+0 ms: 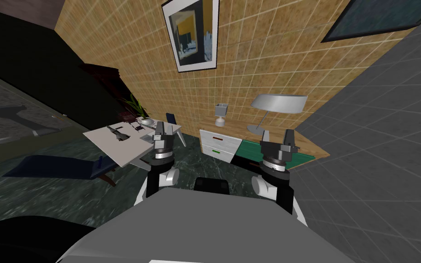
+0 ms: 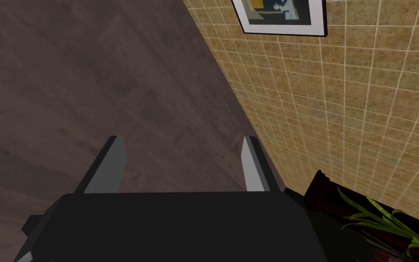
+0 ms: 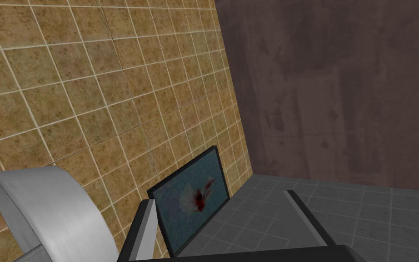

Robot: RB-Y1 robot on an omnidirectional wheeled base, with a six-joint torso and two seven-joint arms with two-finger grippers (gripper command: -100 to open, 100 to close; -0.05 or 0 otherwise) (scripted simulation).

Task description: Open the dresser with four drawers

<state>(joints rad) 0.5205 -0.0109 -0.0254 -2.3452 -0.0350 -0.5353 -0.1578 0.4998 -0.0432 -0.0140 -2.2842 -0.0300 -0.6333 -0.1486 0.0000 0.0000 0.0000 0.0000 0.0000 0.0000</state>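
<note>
Reaching the dresser [image 1: 220, 145] is where we judge things could first go wrong. It stands well apart from both claws, against the tiled wall [image 1: 260, 59], to the right of the white worktop [image 1: 118, 146]. Driving in carelessly could clip the worktop's corner on our left or the big lamp [image 1: 280, 104] standing on the dresser's top on our right.

The left claw [image 1: 166, 130] and the right claw [image 1: 276, 137] are both raised in front of us and released, with their fingers spread and nothing between them. They point up at the wall, so whichever arm we use must swing down a long way. A hasty swing might knock the small lamp [image 1: 221, 114] on the dresser's top. The handles look thin, and our blade-like fingers could slide off one if the grip is shallow.

The dresser itself is low, with a wooden top and white, green and black fronts. We can make out a green drawer front with a black one below it on the right, and two white drawer fronts on the left, the upper with a dark reddish handle [image 1: 217, 138] and the lower with a green handle [image 1: 215, 151]. Both look shut.
</note>
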